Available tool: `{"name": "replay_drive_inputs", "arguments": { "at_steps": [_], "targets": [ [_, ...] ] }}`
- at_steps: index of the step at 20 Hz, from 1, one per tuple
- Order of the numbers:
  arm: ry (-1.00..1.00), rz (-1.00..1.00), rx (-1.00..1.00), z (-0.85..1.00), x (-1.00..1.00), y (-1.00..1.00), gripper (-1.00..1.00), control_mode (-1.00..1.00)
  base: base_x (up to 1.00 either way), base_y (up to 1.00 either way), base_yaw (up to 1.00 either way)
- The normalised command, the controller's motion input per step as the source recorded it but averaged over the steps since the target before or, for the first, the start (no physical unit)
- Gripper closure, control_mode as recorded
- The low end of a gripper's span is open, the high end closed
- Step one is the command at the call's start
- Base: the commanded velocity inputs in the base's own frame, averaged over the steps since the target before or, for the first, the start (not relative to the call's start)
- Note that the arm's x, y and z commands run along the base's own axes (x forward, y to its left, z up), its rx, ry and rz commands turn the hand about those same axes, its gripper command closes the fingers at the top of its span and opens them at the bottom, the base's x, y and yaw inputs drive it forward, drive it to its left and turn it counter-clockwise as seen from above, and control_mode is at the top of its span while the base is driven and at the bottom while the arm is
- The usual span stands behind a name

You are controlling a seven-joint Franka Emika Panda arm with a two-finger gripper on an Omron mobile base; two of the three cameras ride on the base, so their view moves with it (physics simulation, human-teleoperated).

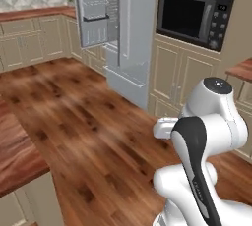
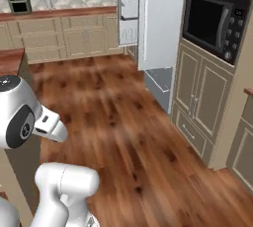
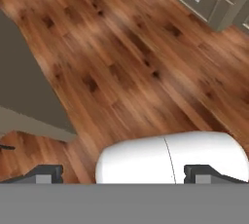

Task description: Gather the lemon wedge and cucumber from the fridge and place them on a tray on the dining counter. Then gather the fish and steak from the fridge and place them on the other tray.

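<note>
1. The tall pale grey two-door fridge (image 1: 132, 28) stands at the far side of the kitchen, between the beige base cabinets and the tall cabinet column.
2. The left fridge door (image 1: 96, 9) is swung open; its inner shelf racks face the room. The right door is swung open too, its long vertical bar handle (image 1: 128, 21) in view.
3. The lower fridge drawer (image 2: 160, 80) stands shut above the floor.
4. A black built-in microwave oven (image 1: 194, 17) sits in the beige cabinet column directly beside the fridge.
5. The reddish-brown wood plank floor (image 1: 88, 122) spans the space between the robot and the fridge.
6. An edge of the reddish-brown wood-topped dining counter (image 1: 17, 156) lies at the left of the left base view, well apart from the fridge.
7. In the hand view, the two dark fingers (image 3: 48, 173) are spread wide, one at each side, with nothing between them; the gripper (image 3: 124, 175) points down at the floor.
8. The interior of the fridge cannot be made out from these views.
</note>
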Motion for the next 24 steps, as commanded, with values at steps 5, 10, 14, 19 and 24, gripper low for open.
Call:
{"name": "replay_drive_inputs", "arguments": {
  "at_steps": [5,10,14,19,24],
  "targets": [
    [0.00,0.00,0.00,0.00,0.00,0.00,-1.00,1.00,1.00,-0.53,0.14],
    [0.00,0.00,0.00,0.00,0.00,0.00,-1.00,1.00,1.00,-0.16,0.18],
    [0.00,0.00,0.00,0.00,0.00,0.00,-1.00,1.00,1.00,0.00,0.19],
    [0.00,0.00,0.00,0.00,0.00,0.00,-1.00,1.00,1.00,0.00,0.14],
    [0.00,0.00,0.00,0.00,0.00,0.00,-1.00,1.00,1.00,0.13,0.03]
  ]
}}
